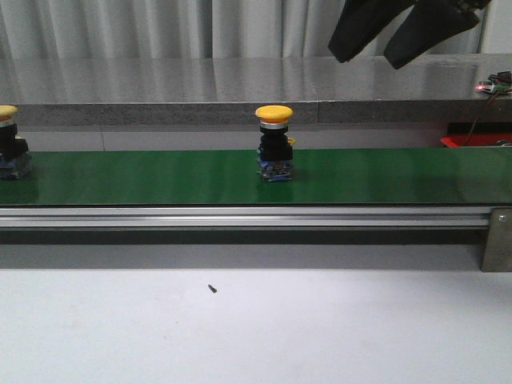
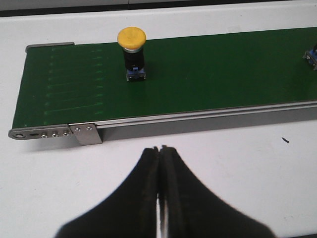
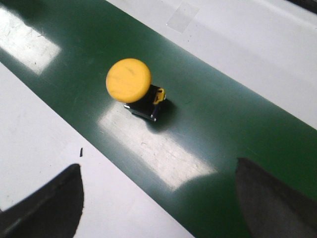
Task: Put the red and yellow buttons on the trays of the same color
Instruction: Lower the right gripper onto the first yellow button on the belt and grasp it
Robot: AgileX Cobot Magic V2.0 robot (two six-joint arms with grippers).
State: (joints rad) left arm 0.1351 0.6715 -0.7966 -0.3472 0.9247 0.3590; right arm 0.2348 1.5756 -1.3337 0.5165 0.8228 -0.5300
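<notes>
A yellow button point(image 1: 274, 142) stands upright on the green belt point(image 1: 160, 176) at the middle. It also shows in the right wrist view point(image 3: 130, 82). A second yellow button point(image 1: 8, 144) stands at the belt's far left and also shows in the left wrist view point(image 2: 132, 49). My right gripper point(image 1: 370, 61) is open and empty, high above the belt to the right of the middle button; its fingers point(image 3: 49, 203) are wide apart. My left gripper point(image 2: 161, 148) is shut and empty over the white table in front of the belt's left end. No red button or yellow tray shows.
A red piece point(image 1: 474, 140), possibly a tray, lies behind the belt at the far right. The belt's metal rail point(image 1: 240, 216) runs along its front, with a bracket point(image 1: 498, 238) at the right. A small dark speck point(image 1: 212, 289) lies on the white table.
</notes>
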